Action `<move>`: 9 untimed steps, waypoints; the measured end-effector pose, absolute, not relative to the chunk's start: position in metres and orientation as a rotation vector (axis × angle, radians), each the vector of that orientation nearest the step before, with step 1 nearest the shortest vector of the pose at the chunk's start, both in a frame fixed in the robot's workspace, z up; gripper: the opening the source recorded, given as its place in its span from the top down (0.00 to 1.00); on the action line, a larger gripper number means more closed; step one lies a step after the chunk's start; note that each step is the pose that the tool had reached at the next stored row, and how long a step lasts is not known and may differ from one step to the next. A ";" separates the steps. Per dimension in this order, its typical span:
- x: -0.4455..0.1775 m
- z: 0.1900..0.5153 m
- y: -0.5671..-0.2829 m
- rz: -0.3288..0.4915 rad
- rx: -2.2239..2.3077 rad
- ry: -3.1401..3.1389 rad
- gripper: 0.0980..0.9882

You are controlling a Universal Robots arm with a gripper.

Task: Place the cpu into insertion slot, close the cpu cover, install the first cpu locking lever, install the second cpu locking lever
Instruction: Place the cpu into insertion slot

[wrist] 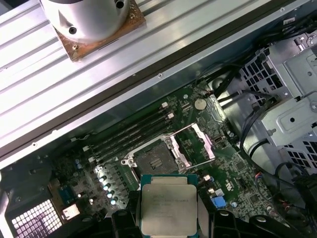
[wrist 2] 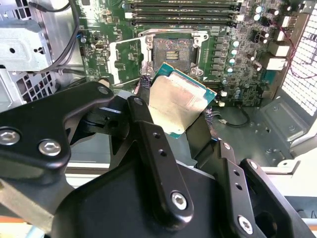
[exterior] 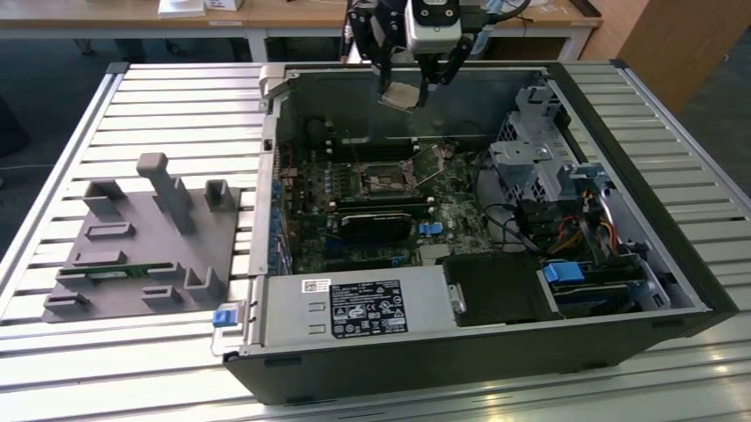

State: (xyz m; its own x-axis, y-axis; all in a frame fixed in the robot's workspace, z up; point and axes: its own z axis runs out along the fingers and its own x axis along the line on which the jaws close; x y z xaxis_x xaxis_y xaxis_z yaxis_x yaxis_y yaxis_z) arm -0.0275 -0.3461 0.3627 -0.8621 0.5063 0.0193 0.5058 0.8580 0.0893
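My gripper (exterior: 413,81) hangs over the far wall of the open computer case (exterior: 657,264), shut on the cpu (exterior: 402,95). In both wrist views the cpu (wrist 2: 177,101) (wrist: 168,206) is a pale metal square on a green carrier, tilted and pinched at two opposite edges by the black fingers (wrist 2: 148,129). Well below it on the green motherboard lies the insertion slot (wrist 2: 173,49) (wrist: 152,161) (exterior: 384,181), dark and bare. The cpu cover (wrist 2: 115,58) (wrist: 207,143) stands flipped open beside the slot. A thin wire lever (wrist: 198,166) is raised.
A silver power-supply box (exterior: 352,308) fills the case's near side. A metal drive cage (exterior: 528,158) with cables stands at the exterior view's right. Long black memory slots (wrist 2: 183,10) run next to the socket. A grey fixture (exterior: 141,237) rests on the slatted table (exterior: 164,105).
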 end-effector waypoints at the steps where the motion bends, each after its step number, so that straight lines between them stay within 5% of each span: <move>1: -0.027 0.363 -0.346 0.143 0.826 3.023 0.50; 9: -0.028 0.363 -0.346 0.143 0.849 3.015 0.50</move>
